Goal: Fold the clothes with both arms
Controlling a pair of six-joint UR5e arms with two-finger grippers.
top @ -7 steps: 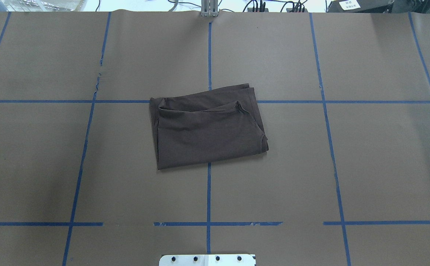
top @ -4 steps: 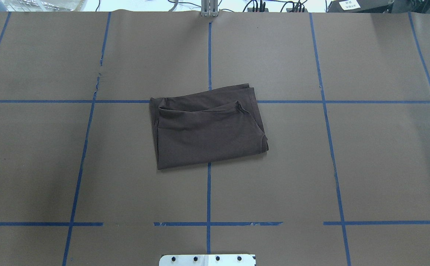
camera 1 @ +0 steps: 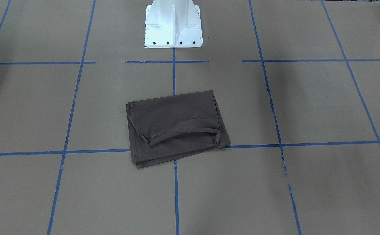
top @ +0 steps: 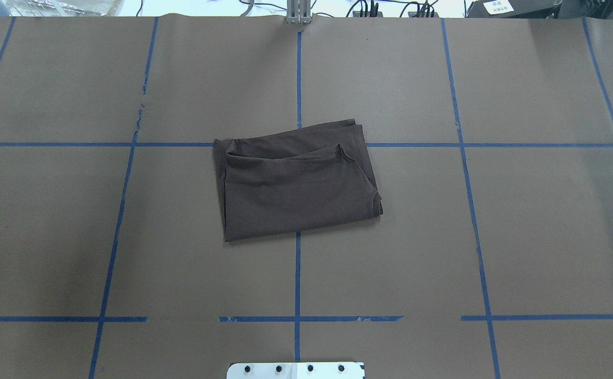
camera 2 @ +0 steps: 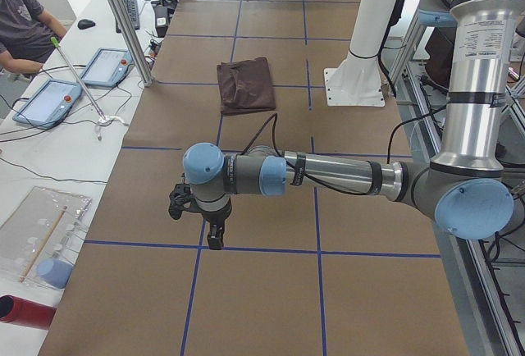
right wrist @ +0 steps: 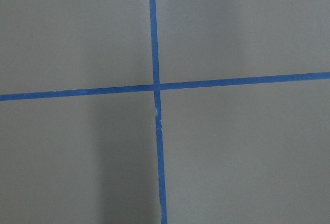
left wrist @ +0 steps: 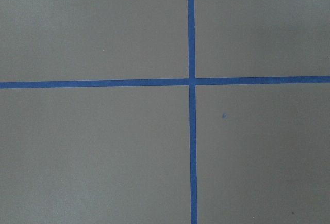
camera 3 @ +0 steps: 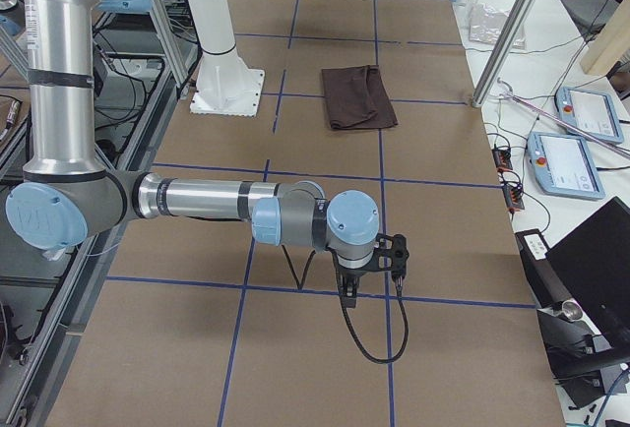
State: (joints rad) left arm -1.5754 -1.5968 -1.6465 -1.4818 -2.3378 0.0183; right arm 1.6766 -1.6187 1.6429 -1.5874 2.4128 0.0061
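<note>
- The T-shirt [top: 298, 181] lies flat at the middle of the table [top: 522, 237], covering a crossing of 2 tape lines [top: 298, 273], mostly on the robot's side of the cross line.
- The base [camera 1: 173, 24] stands behind the T-shirt, at the robot's edge, well apart from it.
- The left arm [camera 2: 328, 175] reaches out over the table's left end; the left gripper [camera 2: 213, 237] hangs above a tape crossing, well apart from the T-shirt.
- The right arm [camera 3: 197, 198] reaches over the right end; the right gripper [camera 3: 349, 294] hangs above another crossing.
- Beyond the far edge, 2 tablets [camera 2: 49, 102] lie on a bench [camera 2: 33, 151], a person [camera 2: 25, 28] beside them.
</note>
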